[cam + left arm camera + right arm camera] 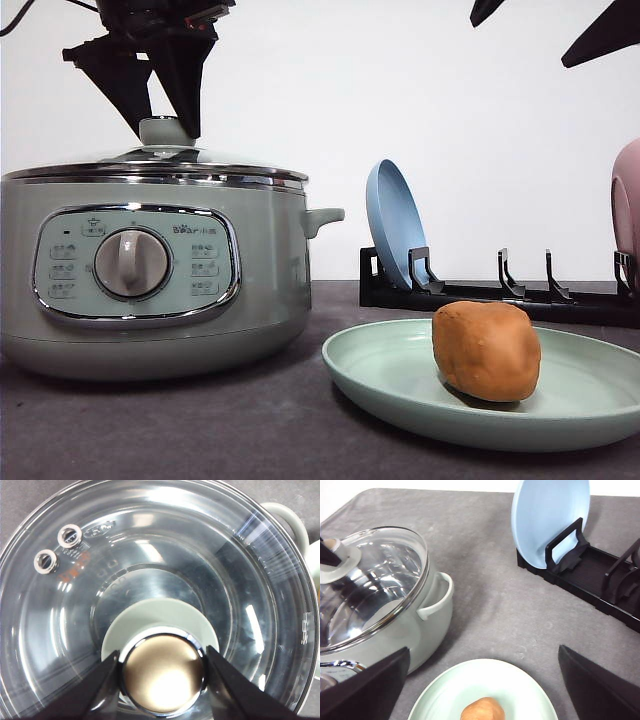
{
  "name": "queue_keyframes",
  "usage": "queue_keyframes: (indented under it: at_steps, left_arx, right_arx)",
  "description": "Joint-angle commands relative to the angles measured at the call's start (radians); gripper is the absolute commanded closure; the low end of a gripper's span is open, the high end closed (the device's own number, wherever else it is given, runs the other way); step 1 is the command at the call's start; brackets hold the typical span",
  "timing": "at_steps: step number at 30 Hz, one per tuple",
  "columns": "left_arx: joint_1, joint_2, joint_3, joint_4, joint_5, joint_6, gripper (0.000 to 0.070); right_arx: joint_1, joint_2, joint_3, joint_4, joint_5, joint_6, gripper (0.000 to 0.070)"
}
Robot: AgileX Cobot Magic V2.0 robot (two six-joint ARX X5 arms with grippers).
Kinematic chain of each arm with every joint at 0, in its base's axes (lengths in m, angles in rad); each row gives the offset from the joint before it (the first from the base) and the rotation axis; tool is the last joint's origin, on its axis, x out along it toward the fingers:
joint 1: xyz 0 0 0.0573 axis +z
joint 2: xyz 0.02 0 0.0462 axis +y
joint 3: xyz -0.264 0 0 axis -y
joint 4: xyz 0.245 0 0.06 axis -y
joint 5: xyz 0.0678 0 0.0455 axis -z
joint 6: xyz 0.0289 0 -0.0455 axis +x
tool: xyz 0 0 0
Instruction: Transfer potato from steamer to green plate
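The orange-brown potato (487,350) (482,709) lies on the pale green plate (380,370) (520,690) at the front right of the table. To the left stands the sage-green steamer (150,300) (435,620), its glass lid (200,160) (150,555) seated on it. My left gripper (165,130) (162,665) reaches down from above, its fingers pressed to both sides of the lid's knob (162,675). High above the plate, my right gripper (520,40) (484,650) is open and holds nothing.
A black dish rack (500,295) (600,580) runs along the back right. A blue plate (393,222) (545,520) stands upright at its left end and a pink plate (628,200) at its right end. Bare grey tabletop separates the steamer and the rack.
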Motion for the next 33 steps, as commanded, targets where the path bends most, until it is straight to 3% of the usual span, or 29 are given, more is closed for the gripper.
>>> queue_keyframes:
  at_steps: [1,33]
  left_arx:
    - [-0.002,0.024,0.032,0.005,-0.023,0.010,0.0699]
    - [-0.022,0.024,0.032,-0.011,-0.091,0.024,0.0698]
  right_arx:
    - [0.004,0.006,0.014,0.007,0.004,-0.012,0.0099]
    - [0.004,0.006,0.014,0.008,0.004,-0.030,0.0099]
